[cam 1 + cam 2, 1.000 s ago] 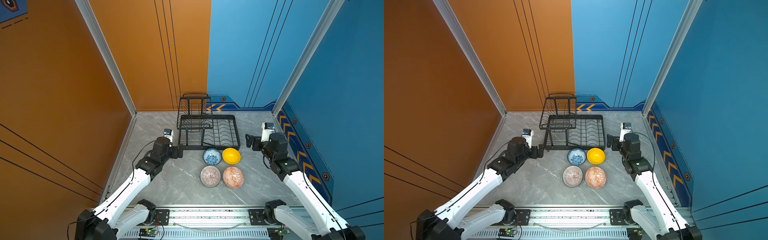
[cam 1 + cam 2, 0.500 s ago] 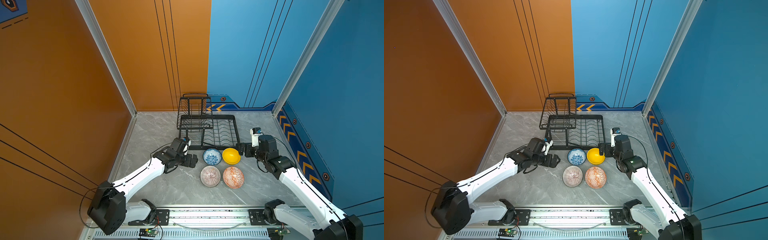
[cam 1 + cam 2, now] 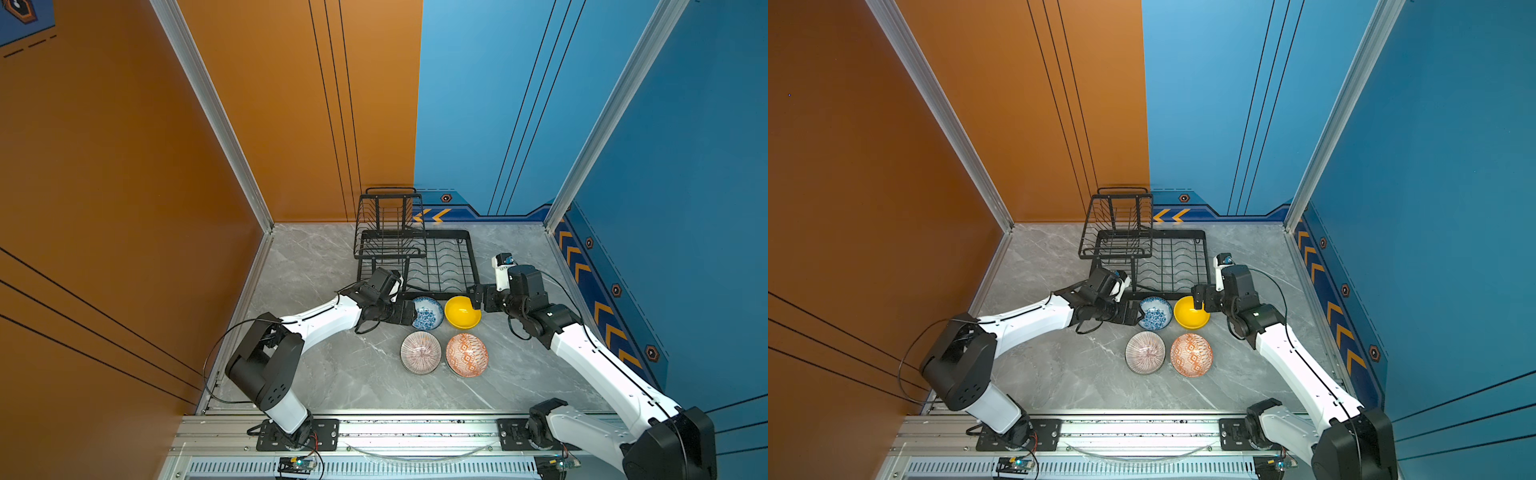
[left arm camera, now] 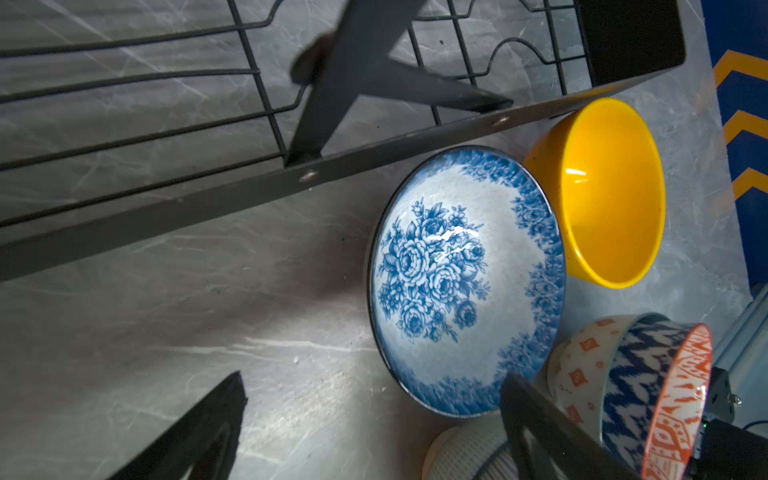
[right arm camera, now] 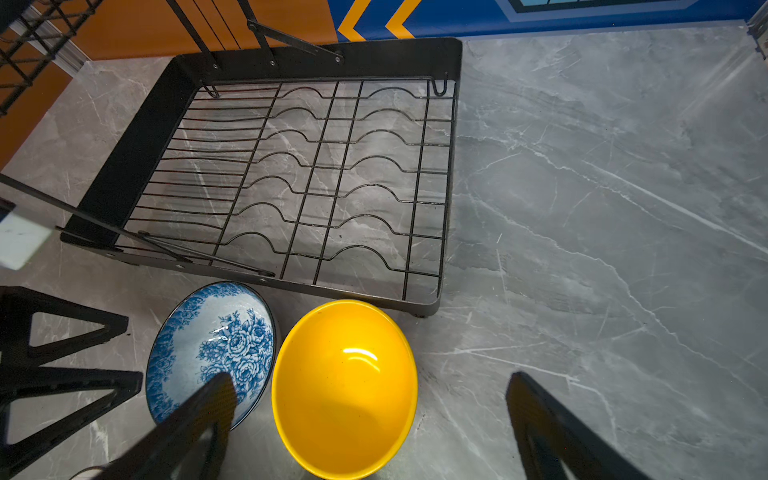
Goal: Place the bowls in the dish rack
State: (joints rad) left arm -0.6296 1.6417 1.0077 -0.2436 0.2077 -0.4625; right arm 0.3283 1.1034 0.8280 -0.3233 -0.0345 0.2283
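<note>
- Within the last second both arms have swung in from the sides of the marble table [image 3: 316, 266]. The left gripper [image 3: 406, 311] now sits at the outer rim of the blue floral bowl [image 3: 429, 315], and the right gripper [image 3: 476, 297] well above and to the right of the yellow bowl [image 3: 462, 318]
- Left jaws are spread wide with nothing pinched; right jaws are spread wide too, also empty
- Those two bowls rest on the table just in front of the dish rack [image 3: 472, 262]; the pink striped bowl [image 3: 420, 352] and orange geometric bowl [image 3: 466, 354] lie nearer the robot
- No bowl is in the rack, so loading has not begun; both arms look poised for a first rim grasp
</note>
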